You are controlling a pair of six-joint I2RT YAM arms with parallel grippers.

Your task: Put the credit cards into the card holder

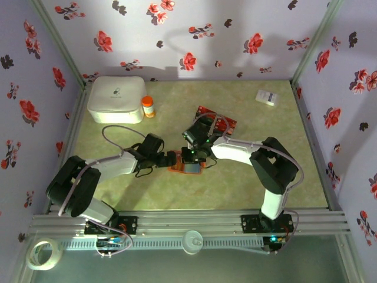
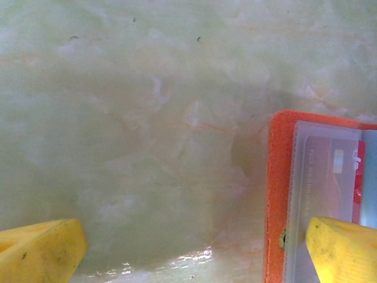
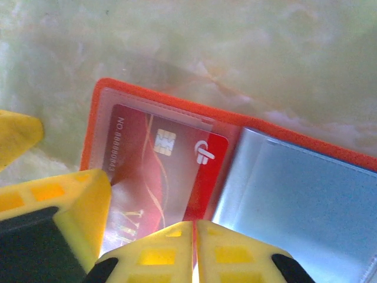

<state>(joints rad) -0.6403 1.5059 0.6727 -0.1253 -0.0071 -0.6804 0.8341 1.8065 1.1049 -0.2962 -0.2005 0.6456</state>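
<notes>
The red chip credit card (image 3: 177, 177), half inside the orange-red card holder (image 3: 294, 194), may jam if the pressed-together right tool (image 3: 194, 236) pushes askew.

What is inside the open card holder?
The card holder has a red chip card mostly inside its clear pocket. The shut right gripper covers the card's lower edge; anything beneath is hidden.

Card holder (image 3: 89, 135) runs off right edge — red card (image 3: 209, 177) lower end hidden behind right hand (image 3: 194, 250).

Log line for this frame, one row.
left gripper: open, finger over card holder | right gripper: shut, above red card | red card: partly inserted
</notes>
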